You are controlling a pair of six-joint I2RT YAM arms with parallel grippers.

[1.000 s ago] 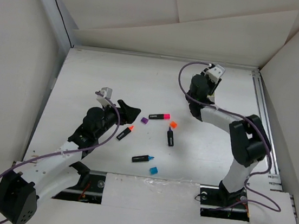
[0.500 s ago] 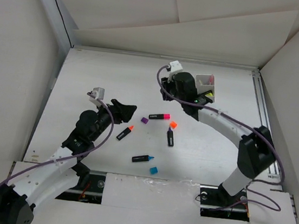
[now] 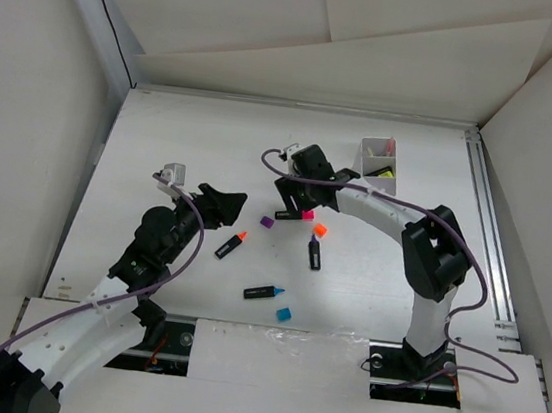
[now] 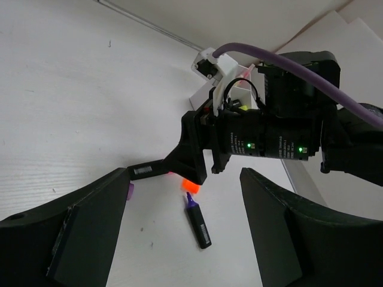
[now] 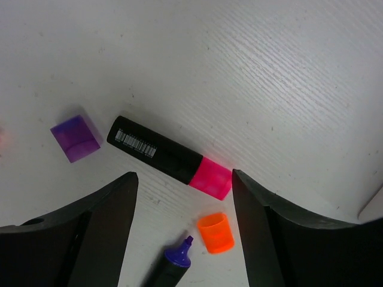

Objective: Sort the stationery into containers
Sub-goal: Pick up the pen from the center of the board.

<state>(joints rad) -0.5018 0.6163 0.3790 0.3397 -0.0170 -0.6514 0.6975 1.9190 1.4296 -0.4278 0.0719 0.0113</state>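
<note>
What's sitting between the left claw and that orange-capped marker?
Nothing: in the top view, only bare table separates the left gripper from the orange-capped highlighter.

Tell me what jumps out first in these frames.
The right gripper hangs open over a pink-capped highlighter near mid-table, with a loose purple cap and an orange cap lying beside it. A white box at the far right already holds a few coloured items. The left gripper, also open and empty, hovers to the left, near an orange-capped highlighter.
</note>
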